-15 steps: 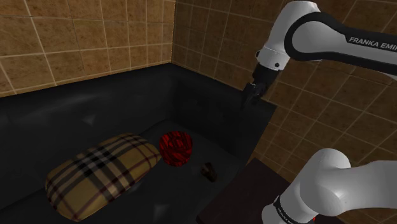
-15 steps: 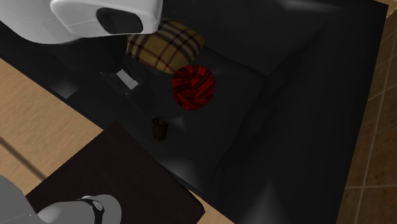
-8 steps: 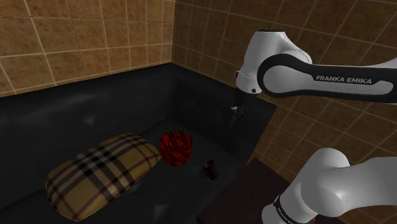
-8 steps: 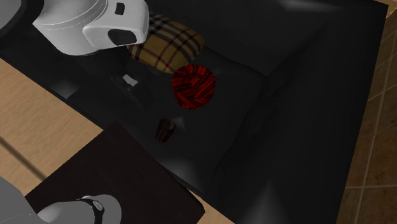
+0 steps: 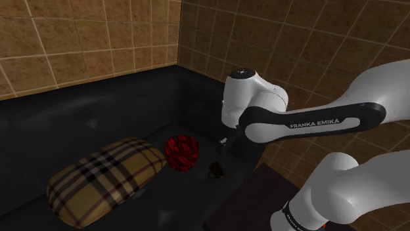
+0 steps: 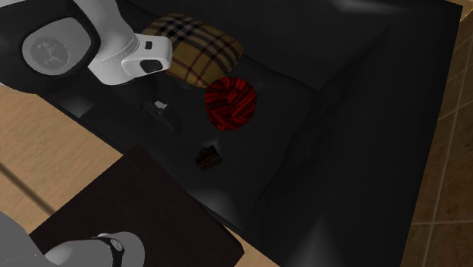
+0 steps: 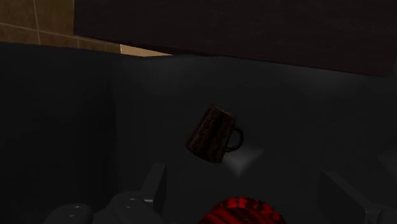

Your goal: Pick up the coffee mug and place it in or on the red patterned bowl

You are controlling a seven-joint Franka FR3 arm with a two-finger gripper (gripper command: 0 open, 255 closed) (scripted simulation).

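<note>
Brown and seemingly tilted, the mug (image 7: pixel 213 133) shows its handle in the wrist view. It sits on the black seat (image 7: pixel 76 127) just past the red patterned bowl (image 7: pixel 242 214), not touching it. Both outer views add a plaid pillow (image 5: pixel 105 177) beside the bowl. The white arm (image 5: pixel 309 125) bends low over the seat. Its gripper (image 7: pixel 245 184) hangs near mug and bowl, fingers spread, holding nothing.
</note>
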